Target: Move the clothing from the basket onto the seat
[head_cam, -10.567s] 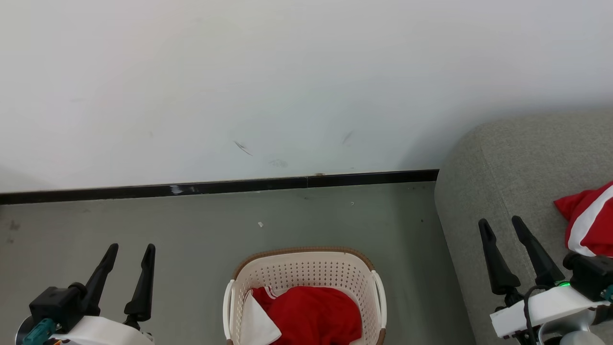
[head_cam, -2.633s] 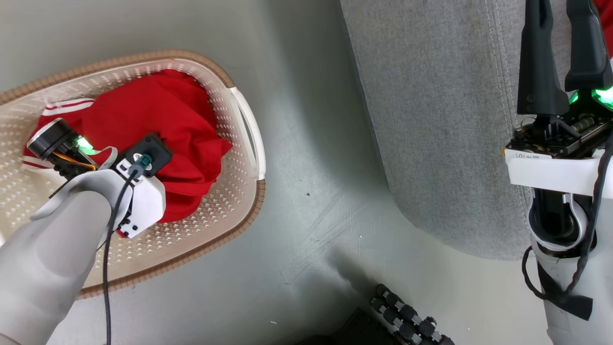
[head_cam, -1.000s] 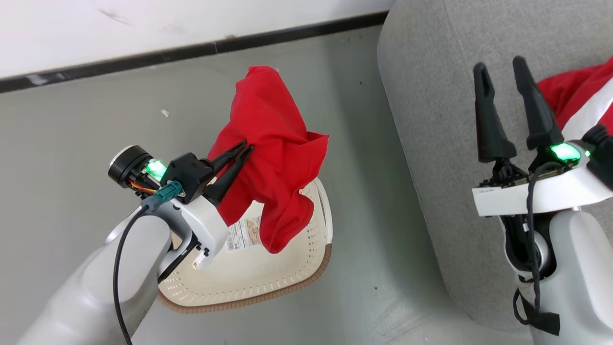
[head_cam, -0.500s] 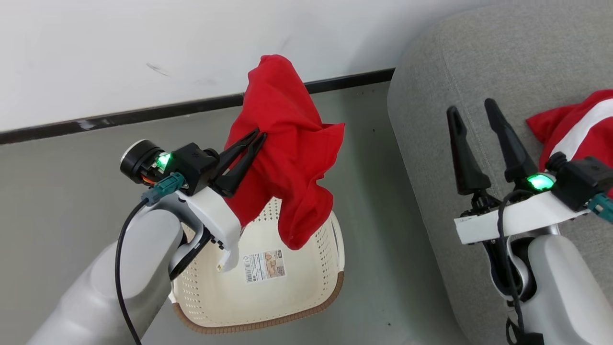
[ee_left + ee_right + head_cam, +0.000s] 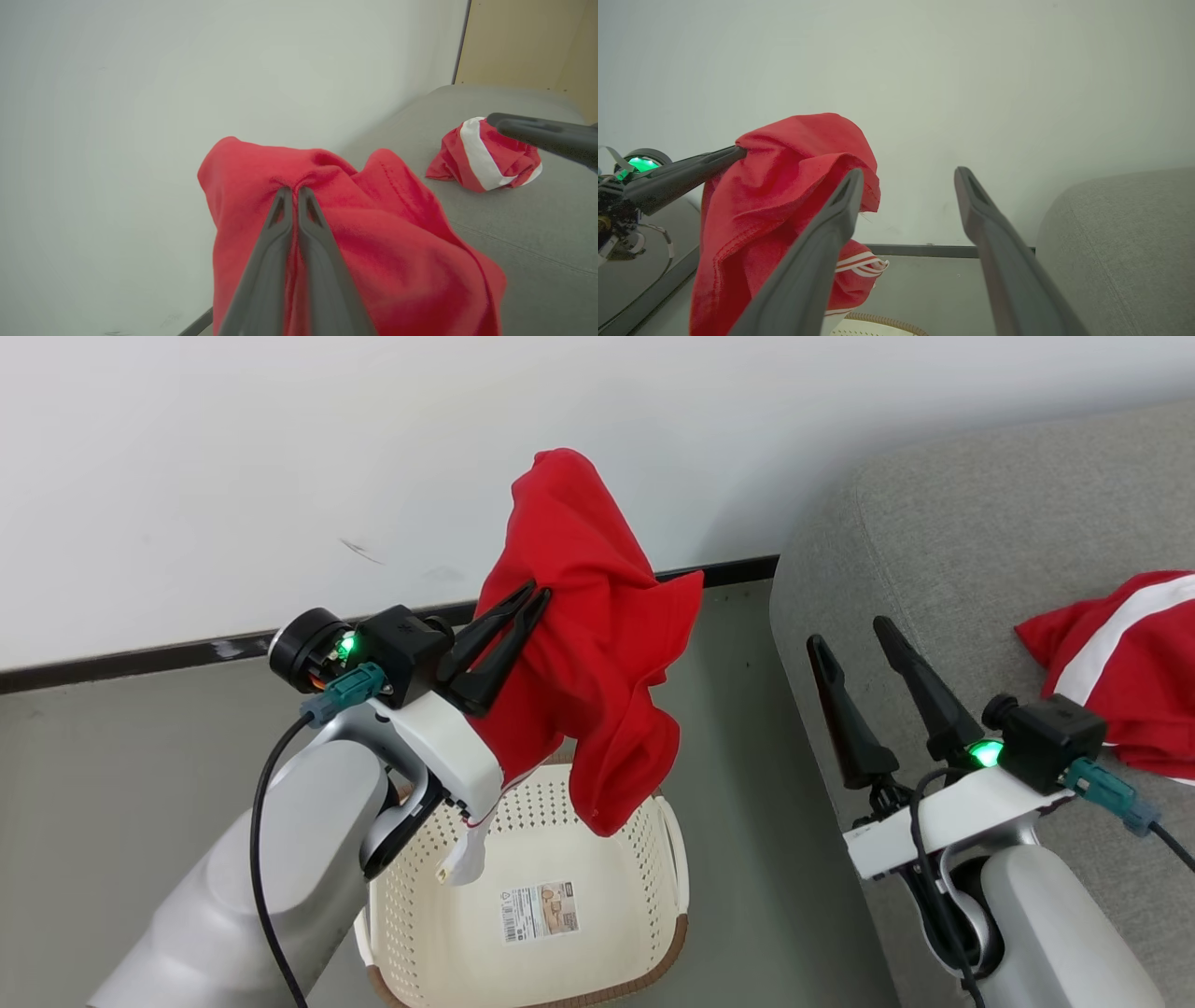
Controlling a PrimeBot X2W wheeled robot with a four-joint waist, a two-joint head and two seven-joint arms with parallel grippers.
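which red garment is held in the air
The plain red garment, pinched in the shut fingers of the left gripper above the basket. The striped garment lies on the seat.

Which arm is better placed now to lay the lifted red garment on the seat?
Left. The left gripper is shut on the red garment above the basket, beside the seat. The right gripper is open and empty.

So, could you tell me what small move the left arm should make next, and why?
Probably carry the left gripper rightward toward the seat: it is shut on the red garment, which hangs clear above the basket, and the seat, where another red-and-white garment already lies, is off to its right.
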